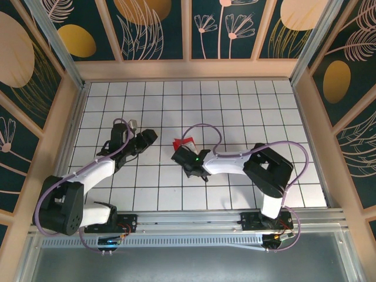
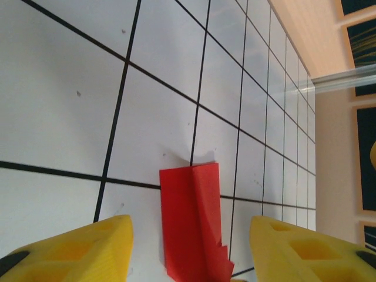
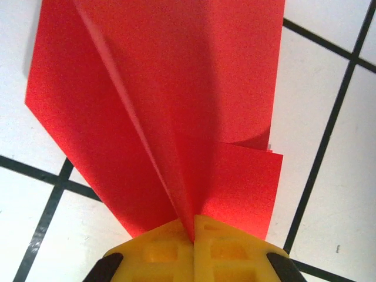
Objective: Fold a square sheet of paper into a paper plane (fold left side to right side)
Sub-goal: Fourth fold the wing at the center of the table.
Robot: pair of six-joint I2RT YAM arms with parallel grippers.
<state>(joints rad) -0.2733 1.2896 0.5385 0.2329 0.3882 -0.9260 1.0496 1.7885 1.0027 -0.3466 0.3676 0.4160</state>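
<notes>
The red paper (image 1: 183, 144), folded into a narrow creased shape, is sitting on the white gridded tabletop (image 1: 264, 106). The right end effector (image 3: 194, 223) is pinching the paper's near end, its yellow fingers (image 3: 229, 249) pressing together on the layers where the creases are converging. The left end effector (image 1: 150, 137) is hovering just left of the paper, apart from it, with its jaws standing open. In the left wrist view, its fingers (image 2: 88, 247) are framing the paper from either side without touching it.
</notes>
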